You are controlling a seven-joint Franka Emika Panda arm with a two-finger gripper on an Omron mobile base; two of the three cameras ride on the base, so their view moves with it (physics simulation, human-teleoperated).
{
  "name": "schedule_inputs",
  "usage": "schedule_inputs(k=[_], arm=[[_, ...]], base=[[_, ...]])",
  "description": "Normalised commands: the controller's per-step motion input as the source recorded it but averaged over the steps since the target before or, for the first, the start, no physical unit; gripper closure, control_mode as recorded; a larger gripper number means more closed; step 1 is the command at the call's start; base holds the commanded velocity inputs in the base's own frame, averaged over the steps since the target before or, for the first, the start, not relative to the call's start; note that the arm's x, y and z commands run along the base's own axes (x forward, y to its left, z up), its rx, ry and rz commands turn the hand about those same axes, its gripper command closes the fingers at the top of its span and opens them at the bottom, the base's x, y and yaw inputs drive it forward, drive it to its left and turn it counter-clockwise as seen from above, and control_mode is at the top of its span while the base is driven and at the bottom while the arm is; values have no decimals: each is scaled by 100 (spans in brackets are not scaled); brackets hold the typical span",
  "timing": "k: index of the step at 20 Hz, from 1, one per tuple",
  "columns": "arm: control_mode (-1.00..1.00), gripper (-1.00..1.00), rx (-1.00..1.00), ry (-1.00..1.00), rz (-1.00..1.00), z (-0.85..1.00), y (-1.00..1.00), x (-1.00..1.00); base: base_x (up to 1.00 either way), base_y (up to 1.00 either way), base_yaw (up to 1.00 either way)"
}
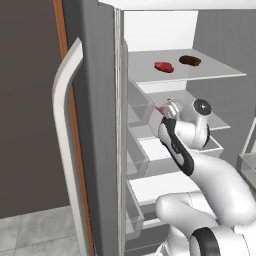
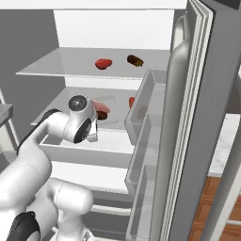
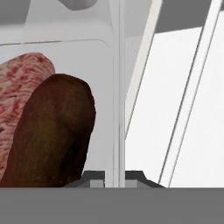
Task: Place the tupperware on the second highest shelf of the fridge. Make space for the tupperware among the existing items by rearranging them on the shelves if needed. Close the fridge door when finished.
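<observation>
The fridge (image 1: 100, 125) stands open. The tupperware (image 2: 109, 102), a translucent tray holding a pink piece (image 3: 19, 83) and a dark brown piece (image 3: 54, 131), is at the second highest shelf (image 2: 59, 107). My gripper (image 3: 114, 176) is shut on the tray's thin wall (image 3: 116, 109), with one fingertip on each side. In the left base view the gripper (image 1: 166, 109) reaches in over that shelf (image 1: 219, 121). Existing items: a red lump (image 2: 103, 63) and a dark brown lump (image 2: 135, 60) lie on the top shelf (image 2: 61, 65), and an orange-red lump (image 2: 132, 101) sits right of the tray, half hidden.
Grey door bins (image 2: 146, 106) on the right door (image 2: 202, 117) stand close to the tray's right side. The left door's bins (image 1: 139, 107) and its pale handle (image 1: 62, 100) flank the arm. A white drawer (image 2: 89, 146) lies under the second shelf.
</observation>
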Motion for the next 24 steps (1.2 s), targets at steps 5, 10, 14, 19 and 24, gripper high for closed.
schedule_inputs(k=[5, 10, 14, 19, 24], arm=[[-100, 100, 1, -1, 0, -26, 0, 44], [-100, 100, 0, 0, 0, -37, 0, 42], [-100, 100, 0, 0, 0, -17, 0, 43], [-100, 100, 0, 0, 0, -13, 0, 41], [-100, 100, 0, 0, -2, -12, -4, 26]], base=[[0, 0, 0], [0, 0, 0], [0, 0, 0], [0, 0, 0], [0, 0, 0]])
